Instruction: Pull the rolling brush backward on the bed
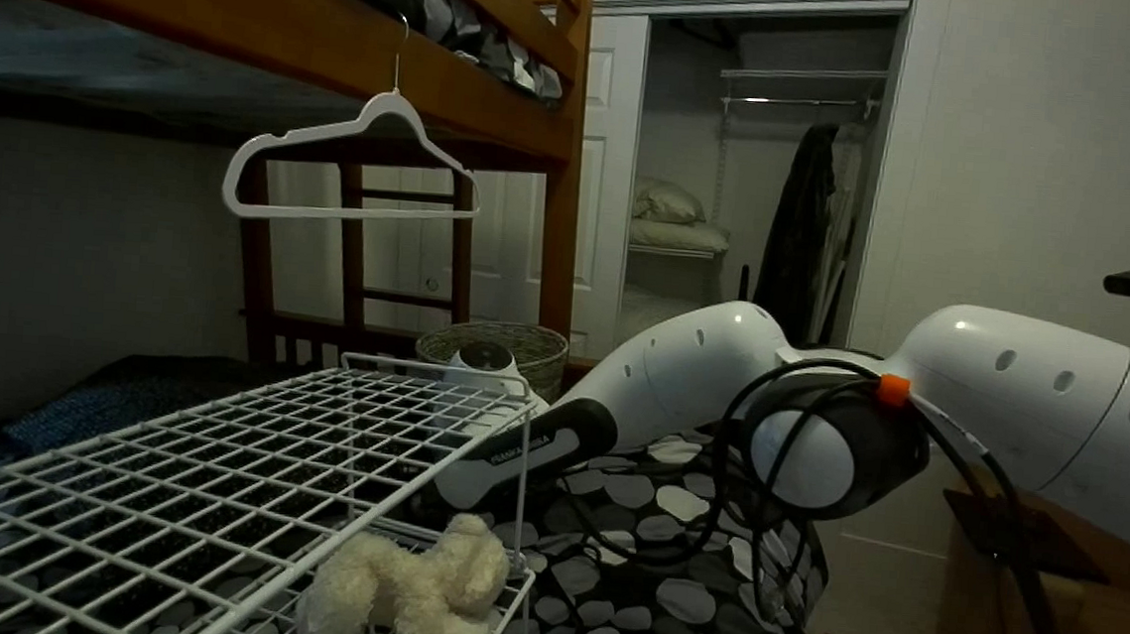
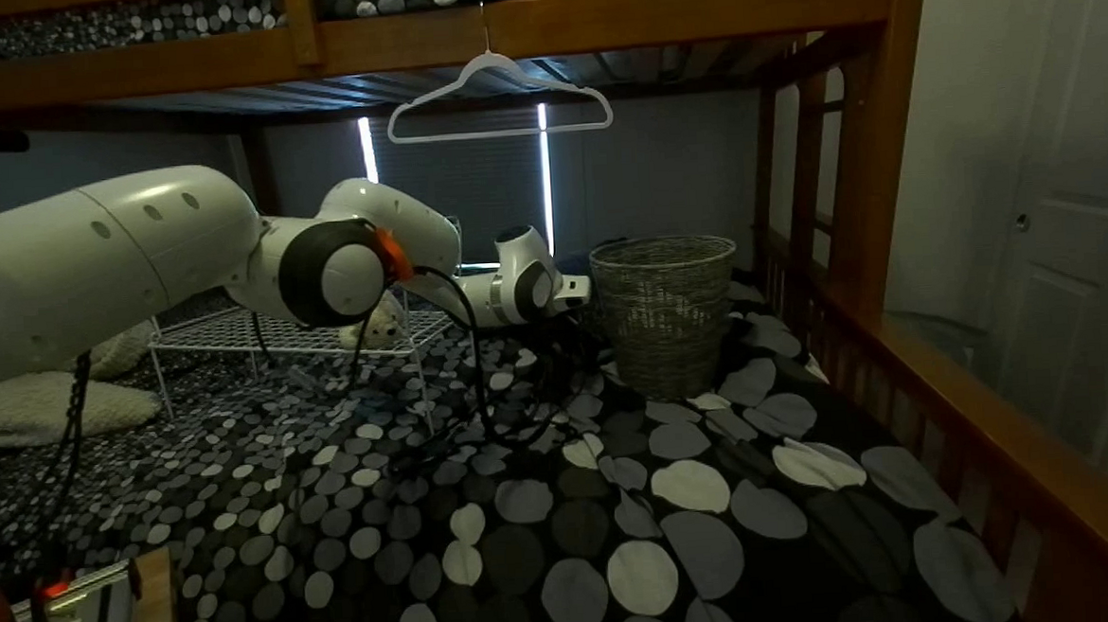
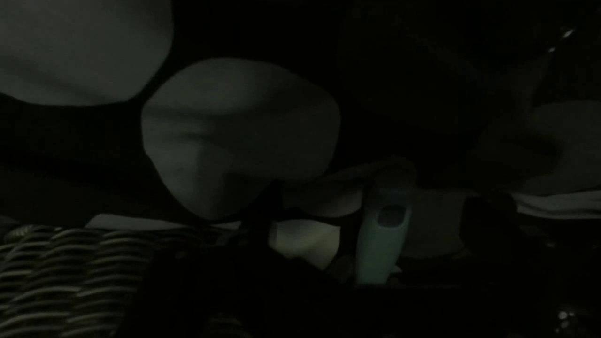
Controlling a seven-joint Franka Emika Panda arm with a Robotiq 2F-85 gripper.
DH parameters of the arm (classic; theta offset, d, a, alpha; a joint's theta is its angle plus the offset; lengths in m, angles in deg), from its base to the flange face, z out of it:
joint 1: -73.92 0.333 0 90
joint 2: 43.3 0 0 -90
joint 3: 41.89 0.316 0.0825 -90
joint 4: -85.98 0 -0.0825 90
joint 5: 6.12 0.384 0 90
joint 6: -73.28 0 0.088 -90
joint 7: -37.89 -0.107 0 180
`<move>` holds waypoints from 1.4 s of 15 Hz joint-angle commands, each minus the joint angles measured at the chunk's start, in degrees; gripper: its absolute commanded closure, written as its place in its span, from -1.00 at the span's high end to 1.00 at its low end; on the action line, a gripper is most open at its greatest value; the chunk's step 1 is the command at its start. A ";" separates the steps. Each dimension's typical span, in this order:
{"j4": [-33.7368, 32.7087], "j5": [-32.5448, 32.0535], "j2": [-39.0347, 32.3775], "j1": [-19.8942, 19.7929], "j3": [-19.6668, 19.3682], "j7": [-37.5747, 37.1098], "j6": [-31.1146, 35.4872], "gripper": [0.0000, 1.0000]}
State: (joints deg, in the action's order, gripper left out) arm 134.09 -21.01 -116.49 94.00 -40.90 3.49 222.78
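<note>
1. Well, from where I stand the gripper [image 3: 378, 211] looks spread wide: in the wrist view two dark fingers stand apart, toward 7 o'clock and near 4 o'clock
2. Between them is the rolling brush [image 3: 382, 244], of which I make out only a pale green handle with a dark oval on it, its far end dim
3. Neither finger seems to press on the handle, as spotted cloth shows on both sides of it; lower down it is too dark for me to tell
4. Beneath lies the bed [image 2: 640, 496], its black cover printed with grey and white spots, seen in both exterior views
5. A wicker basket [image 2: 664, 334] stands on the bed, at 3 o'clock from the arm's wrist [image 2: 526, 284] in an exterior view and at 8 o'clock in the wrist view
6. From that wrist, a white hanger [image 2: 499, 134] hangs at 12 o'clock
</note>
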 commanded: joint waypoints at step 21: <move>5.19 1.42 0.32 0.10 1.48 1.59 6.75 -0.87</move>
State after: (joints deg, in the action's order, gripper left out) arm 133.99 -20.73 -120.21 95.11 -42.14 3.47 233.58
